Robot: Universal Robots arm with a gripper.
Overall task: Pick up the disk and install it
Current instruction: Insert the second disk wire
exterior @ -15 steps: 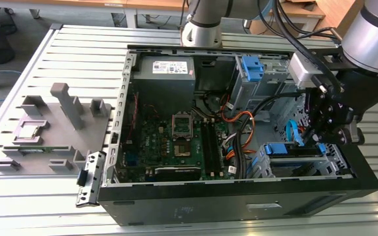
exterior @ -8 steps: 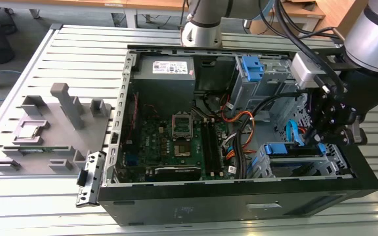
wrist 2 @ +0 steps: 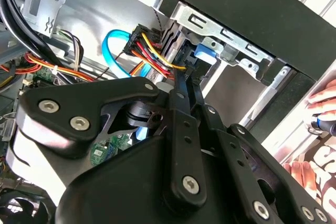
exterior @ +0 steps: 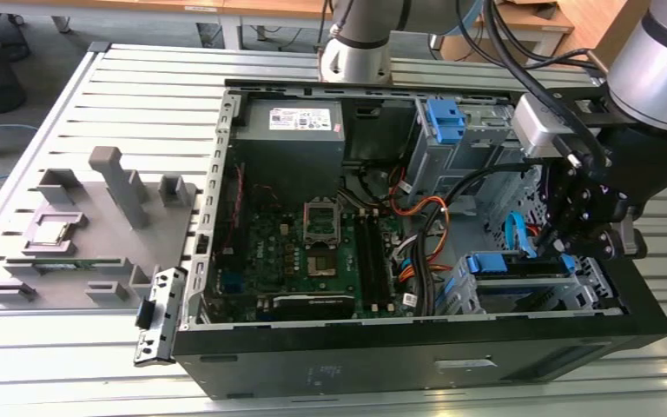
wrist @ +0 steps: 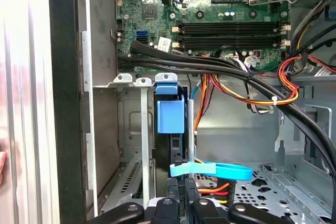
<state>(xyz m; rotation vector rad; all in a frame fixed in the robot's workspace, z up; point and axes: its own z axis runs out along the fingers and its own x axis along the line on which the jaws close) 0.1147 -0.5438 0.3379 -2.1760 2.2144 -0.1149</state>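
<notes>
Slatted aluminium desk (exterior: 136, 95) carries an open black computer case (exterior: 426, 347) lying on its side, green motherboard (exterior: 310, 234) facing up. Down in the case's corner at the exterior view's right, the black gripper (exterior: 577, 228) reaches into the metal drive cage (exterior: 594, 278); its linkage fingers (wrist: 181, 208) stand close together, though I cannot tell whether they clamp anything. Just ahead of them the disk (wrist: 170, 116) sits edge-on in the cage slot, its blue plastic bracket showing, long axis running down into the bay. A flat blue cable (wrist: 212, 170) curves beside it, and orange, yellow and red wires (wrist: 247, 95) trail across. Grey moulded fixtures (exterior: 90, 226) rest on the desk at the exterior view's left.
</notes>
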